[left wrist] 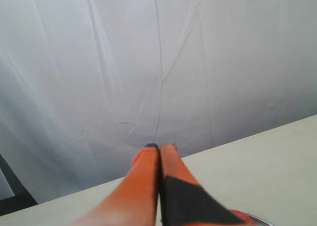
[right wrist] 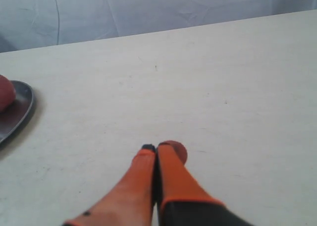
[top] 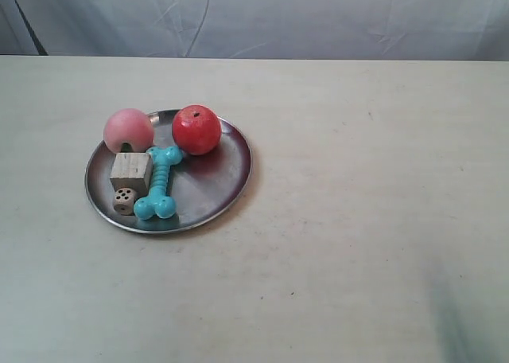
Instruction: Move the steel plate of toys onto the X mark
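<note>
Exterior view: the table (top: 358, 220) runs to a straight far edge against a cloth backdrop (top: 278, 21), and its other edges lie outside the frame. Bare surface extends from the steel plate (top: 215, 200) toward the side at the exterior view's right and toward the near edge. The plate is round, shiny and shallow-rimmed, and it sits toward the side at the exterior view's left, nearer the far edge than the near one. On it the peach (top: 128, 130) and the apple (top: 196, 129) stand on the far half. The bone (top: 159, 184) lies lengthwise across the middle, the cube (top: 130, 170) is just beside it, and the die (top: 123, 200) touches the cube's near side. Neither of my grippers appears in this view. Left wrist view: my left gripper (left wrist: 158, 147) has its orange fingers pressed fully together with nothing between them. It points toward the far edge and the backdrop. A sliver of the plate rim (left wrist: 258, 220) with a red shape on it shows close beside the base of the fingers. Right wrist view: my right gripper (right wrist: 156, 148) is likewise closed tight and empty, above bare table. Open surface reaches from it to the far edge. Part of the plate (right wrist: 17, 112), carrying part of the apple (right wrist: 4, 92), lies well apart from the fingertips.
</note>
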`<state>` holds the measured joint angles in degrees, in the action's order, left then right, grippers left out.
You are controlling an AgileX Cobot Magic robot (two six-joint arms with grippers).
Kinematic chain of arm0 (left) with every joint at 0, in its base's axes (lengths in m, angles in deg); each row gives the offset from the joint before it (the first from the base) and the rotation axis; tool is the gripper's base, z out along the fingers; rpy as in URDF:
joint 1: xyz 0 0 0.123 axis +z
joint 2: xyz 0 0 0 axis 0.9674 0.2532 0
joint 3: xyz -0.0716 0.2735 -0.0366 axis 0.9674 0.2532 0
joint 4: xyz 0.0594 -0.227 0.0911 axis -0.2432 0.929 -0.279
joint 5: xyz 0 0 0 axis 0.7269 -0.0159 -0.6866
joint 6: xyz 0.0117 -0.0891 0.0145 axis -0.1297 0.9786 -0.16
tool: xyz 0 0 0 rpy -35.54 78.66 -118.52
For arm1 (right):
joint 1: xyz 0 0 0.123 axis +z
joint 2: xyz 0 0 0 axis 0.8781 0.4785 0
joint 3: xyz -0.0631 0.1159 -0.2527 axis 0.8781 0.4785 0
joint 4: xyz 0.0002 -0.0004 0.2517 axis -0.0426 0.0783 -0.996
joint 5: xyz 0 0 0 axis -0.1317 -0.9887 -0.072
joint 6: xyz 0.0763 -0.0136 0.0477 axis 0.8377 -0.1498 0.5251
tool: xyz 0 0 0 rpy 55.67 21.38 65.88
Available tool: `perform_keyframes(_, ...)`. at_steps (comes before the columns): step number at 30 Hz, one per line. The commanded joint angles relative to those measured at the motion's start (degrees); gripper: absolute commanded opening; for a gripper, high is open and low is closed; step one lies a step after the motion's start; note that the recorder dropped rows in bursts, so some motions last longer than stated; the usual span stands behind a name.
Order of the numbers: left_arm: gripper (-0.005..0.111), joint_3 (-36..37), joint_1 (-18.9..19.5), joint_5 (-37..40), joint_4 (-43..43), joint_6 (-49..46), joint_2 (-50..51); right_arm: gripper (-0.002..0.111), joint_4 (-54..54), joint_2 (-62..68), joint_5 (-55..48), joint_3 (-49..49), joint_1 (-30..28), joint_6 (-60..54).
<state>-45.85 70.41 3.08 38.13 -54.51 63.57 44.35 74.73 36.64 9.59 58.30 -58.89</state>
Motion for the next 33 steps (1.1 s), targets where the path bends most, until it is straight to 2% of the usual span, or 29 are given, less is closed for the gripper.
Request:
perform_keyframes(1,0.000,0.37,-0.31,2.07,1.74,0.51,-0.77,0.001,0.11,-0.36,-0.09,0.09,-0.26,-0.20)
perform_keyframes(5,0.000,3.22,-0.31,2.37,1.91,0.51,-5.45,0.001,0.11,-0.36,0.21,0.09,-0.26,-0.20)
perform_keyframes(11,0.000,14.97,0.98,2.62,8.25,0.51,-20.03,0.001,0.11,-0.36,0.21,0.09,-0.26,-0.20)
perform_keyframes(16,0.000,25.72,7.54,2.21,13.20,0.51,-34.07,0.001,0.11,-0.36,0.21,0.09,-0.26,-0.20)
perform_keyframes(20,0.000,28.88,14.53,2.29,15.74,0.51,-42.93,0.001,0.11,-0.36,0.21,0.09,-0.26,-0.20)
perform_keyframes(25,0.000,28.88,15.62,0.42,15.21,0.48,-43.93,0.001,-0.12,-0.36,0.23,0.09,-0.26,-0.20)
perform_keyframes(27,0.000,28.88,15.62,2.82,4.45,6.76,-43.93,0.001,-0.12,-0.36,0.23,0.09,-0.26,-0.20)
perform_keyframes(29,0.000,28.88,15.62,5.63,-12.98,21.51,-43.93,0.001,-0.12,-0.36,0.23,0.09,-0.26,-0.20)
perform_keyframes(30,0.000,29.57,15.62,4.94,-27.26,40.20,-43.93,0.001,-0.12,-0.36,0.23,0.09,-0.26,-0.20)
perform_keyframes(31,0.000,30.25,15.62,3.47,-34.98,49.18,-43.93,0.001,-0.12,-0.36,0.23,0.09,-0.26,-0.20)
perform_keyframes(32,0.000,31.93,15.62,-0.57,-46.90,62.21,-43.93,0.001,-0.12,-0.36,0.23,0.09,-0.26,-0.20)
perform_keyframes(33,0.000,32.99,15.62,-2.93,-51.83,67.29,-43.93,0.001,-0.12,-0.36,0.23,0.09,-0.26,-0.20)
